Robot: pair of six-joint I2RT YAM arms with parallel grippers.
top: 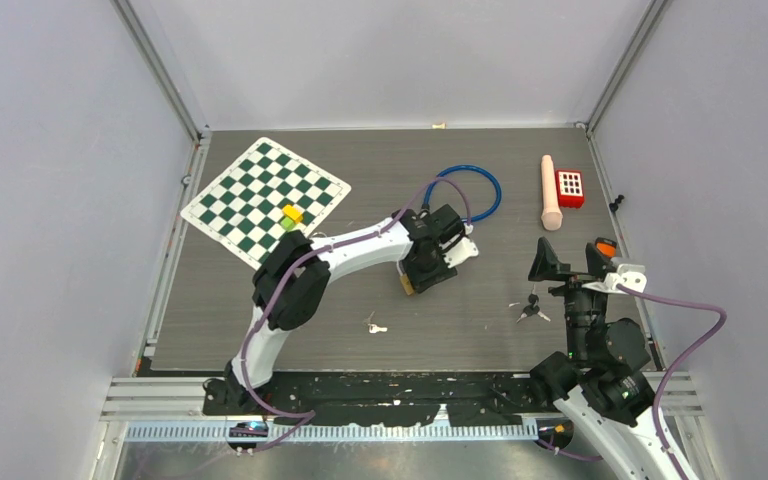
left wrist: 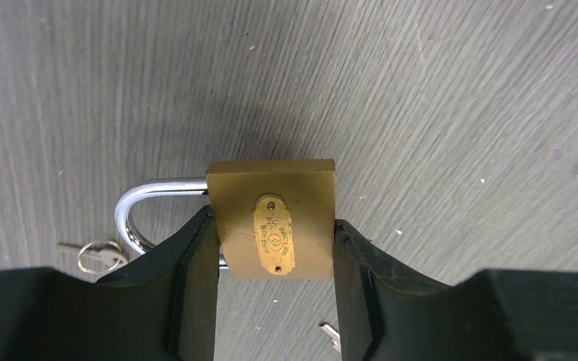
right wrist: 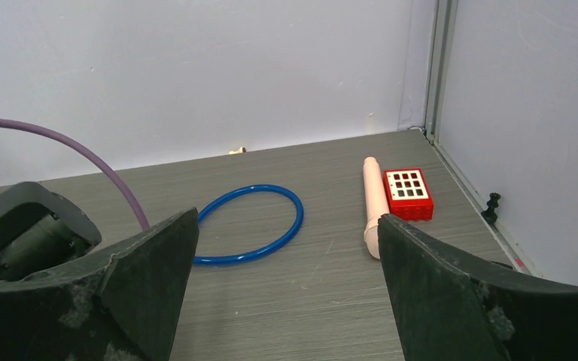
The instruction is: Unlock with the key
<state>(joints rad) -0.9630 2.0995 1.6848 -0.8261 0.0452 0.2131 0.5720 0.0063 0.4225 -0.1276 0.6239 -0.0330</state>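
Snugly, left pincer [left wrist: 273,222] grips padlock [left wrist: 271,186]; right pincer [right wrist: 287,222] gapes.

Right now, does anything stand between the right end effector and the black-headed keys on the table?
Nothing visible does. The open right end effector hangs near the black-headed keys, with only bare table between them. The padlock is apart, clamped in the left end effector.

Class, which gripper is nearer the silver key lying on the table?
Left. The left gripper, fingers clamped on the padlock, sits just beyond and right of the silver key; the right gripper stands open, far off to the key's right.
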